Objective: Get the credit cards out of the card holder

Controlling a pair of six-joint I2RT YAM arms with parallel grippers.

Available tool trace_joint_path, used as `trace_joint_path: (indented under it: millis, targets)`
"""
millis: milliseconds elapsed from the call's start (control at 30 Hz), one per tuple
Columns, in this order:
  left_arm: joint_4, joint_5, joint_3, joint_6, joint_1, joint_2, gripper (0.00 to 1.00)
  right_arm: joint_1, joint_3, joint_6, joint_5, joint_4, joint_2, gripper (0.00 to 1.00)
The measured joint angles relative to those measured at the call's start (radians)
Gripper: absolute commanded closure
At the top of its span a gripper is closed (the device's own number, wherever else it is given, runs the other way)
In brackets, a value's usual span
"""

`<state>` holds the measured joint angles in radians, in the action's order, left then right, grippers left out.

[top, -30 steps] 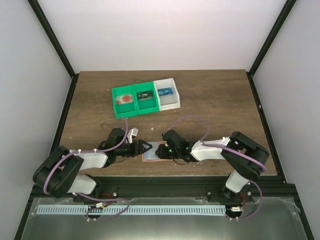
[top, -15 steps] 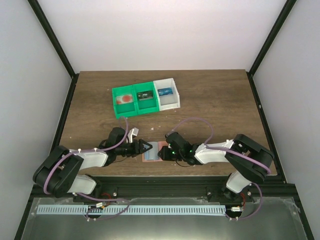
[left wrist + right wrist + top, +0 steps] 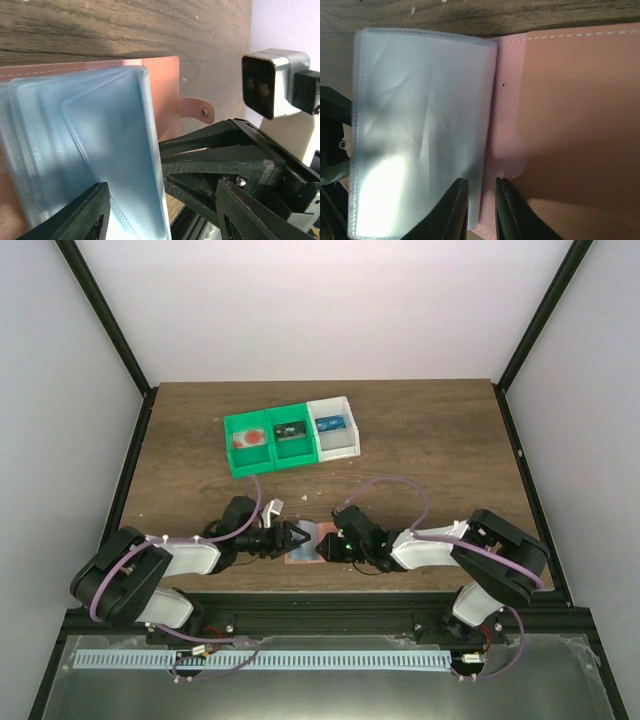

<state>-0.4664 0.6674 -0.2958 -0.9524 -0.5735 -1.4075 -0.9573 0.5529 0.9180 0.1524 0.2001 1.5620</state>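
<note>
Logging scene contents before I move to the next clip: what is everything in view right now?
table: 1, brown wood, under everything
green bins: 2, green, side by side at the table's far middle
white bin: 1, white, right end of that row
blue card: 1, blue, in the white bin
dark card: 1, dark with pale markings, in the right green bin
pale item: 1, pale with a red patch, in the left green bin
card holder: 1, salmon pink with pale blue sleeves, open, near edge
left gripper: 1, black, open around the sleeves
right gripper: 1, black, nearly closed on the sleeve edge
</note>
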Motion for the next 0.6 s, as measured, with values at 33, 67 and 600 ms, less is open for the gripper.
trace_joint_path:
  millis: [33,67,600]
  targets:
    - [-0.001,0.000,-0.004,-0.006,-0.003,0.000,0.42,0.000,-0.002,0.001,0.000,0.005,0.000,0.83]
    - [-0.002,0.001,-0.007,-0.011,-0.006,0.000,0.42,0.000,-0.006,0.004,0.000,0.011,-0.001,0.83]
    - [0.142,-0.049,-0.094,0.028,-0.034,0.068,0.31,0.000,-0.092,0.024,-0.023,0.056,-0.069,0.83]
